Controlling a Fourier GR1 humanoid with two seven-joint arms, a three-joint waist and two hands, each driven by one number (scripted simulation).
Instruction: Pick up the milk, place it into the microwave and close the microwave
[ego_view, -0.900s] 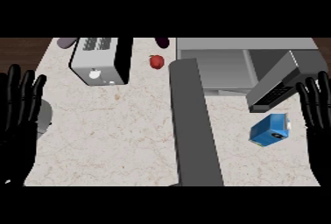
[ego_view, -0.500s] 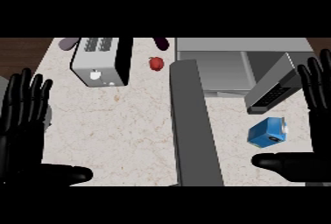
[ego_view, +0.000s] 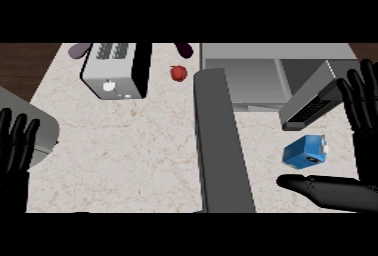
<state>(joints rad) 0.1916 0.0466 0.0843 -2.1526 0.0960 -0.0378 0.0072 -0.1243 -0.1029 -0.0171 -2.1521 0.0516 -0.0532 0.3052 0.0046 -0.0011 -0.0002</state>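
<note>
I was at the first step, the pick-up, and nothing had been grasped yet. My right hand (ego_view: 353, 192) sat at the 4 o'clock corner of the counter (ego_view: 125, 150), wide open. Its fingers (ego_view: 362, 107) ran straight up toward 12 along the right edge, and its thumb (ego_view: 306, 184) stretched out toward 9. It had hold of nothing.

The milk (ego_view: 305, 152), a small blue carton, stood on the counter in the crook between that thumb and those fingers. It was just above the thumb, at its 12 o'clock, and beside the fingers at their 9. As far as I could make out it touched neither. My left hand (ego_view: 16, 145) rested open at the 9 o'clock edge, fingers up, well apart from all of this.

The microwave (ego_view: 275, 51) was at 1 o'clock with its cavity open. Its door (ego_view: 220, 150) was swung out as a long dark bar running down toward 6, just to the 9 o'clock side of the carton. A slanted grey panel (ego_view: 314, 102) of the oven hung just past the carton at its 12. A toaster (ego_view: 114, 70) stood at 11, clear of the work.

I judged the next move called for drawing the palm in toward the carton and curling the fingers and thumb round its sides. Then I would lift it toward 12, past that panel, and set it in the cavity. The door sat close on the carton's other side, so I reckoned there was little room to swing wide.
</note>
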